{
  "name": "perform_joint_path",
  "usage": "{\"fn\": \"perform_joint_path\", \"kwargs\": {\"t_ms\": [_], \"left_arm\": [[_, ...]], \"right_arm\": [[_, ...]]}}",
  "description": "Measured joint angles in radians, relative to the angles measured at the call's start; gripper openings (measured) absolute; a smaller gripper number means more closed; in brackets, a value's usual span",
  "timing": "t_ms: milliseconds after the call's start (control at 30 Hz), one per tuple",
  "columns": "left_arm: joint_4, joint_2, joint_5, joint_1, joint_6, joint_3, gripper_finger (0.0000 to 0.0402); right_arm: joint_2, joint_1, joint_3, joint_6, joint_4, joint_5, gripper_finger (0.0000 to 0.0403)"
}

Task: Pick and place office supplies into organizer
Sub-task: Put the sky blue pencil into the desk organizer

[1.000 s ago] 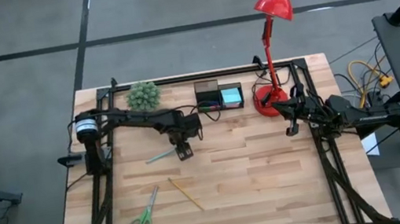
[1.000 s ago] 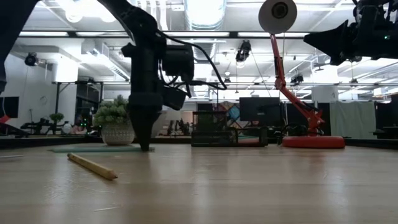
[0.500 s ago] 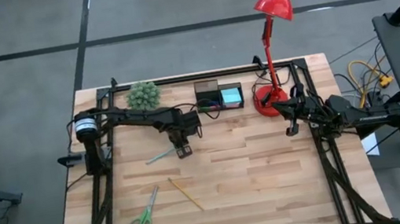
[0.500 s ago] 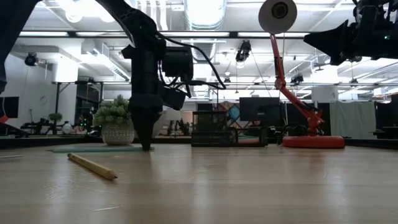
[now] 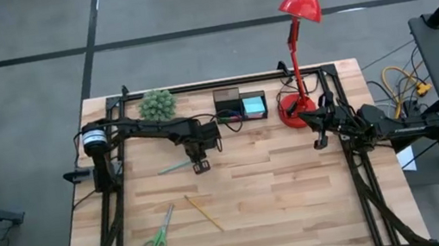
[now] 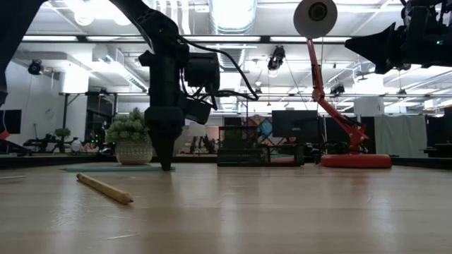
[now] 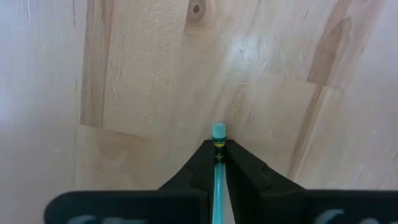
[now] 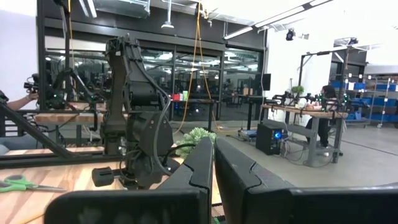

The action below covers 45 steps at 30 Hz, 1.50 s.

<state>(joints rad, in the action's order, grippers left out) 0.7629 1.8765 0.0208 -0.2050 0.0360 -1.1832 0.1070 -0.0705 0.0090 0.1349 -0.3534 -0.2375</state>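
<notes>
Nearest you on the bench lie the scissors and the pencil, flat and well apart from the organizer, so neither has been dealt with yet; both sit in open wood where an end effector can come straight down on them.

Farther in, your left end effector is down at the bench surface, pinched shut on the pen. The left wrist view shows the pen running straight between the two fingers with its capped tip poking out just beyond them, so the grip looks centred on the barrel rather than skewed. The rest of the pen trails out on the wood toward the left arm's base, apparently not lifted yet. I'd judge a straight lift comes next, then a carry to the organizer.

The organizer stands at the far edge, between the plant and the lamp.

Your right end effector waits closed and empty, held above the bench near the lamp's base.
</notes>
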Motion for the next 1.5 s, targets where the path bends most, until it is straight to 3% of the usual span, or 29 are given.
{"fn": "perform_joint_path", "kwargs": {"t_ms": [1500], "left_arm": [[0.15,-0.006,0.003,0.0,-0.017,-0.094,0.0008]], "right_arm": [[0.0,0.0,0.0,0.0,-0.001,0.0,0.0009]]}}
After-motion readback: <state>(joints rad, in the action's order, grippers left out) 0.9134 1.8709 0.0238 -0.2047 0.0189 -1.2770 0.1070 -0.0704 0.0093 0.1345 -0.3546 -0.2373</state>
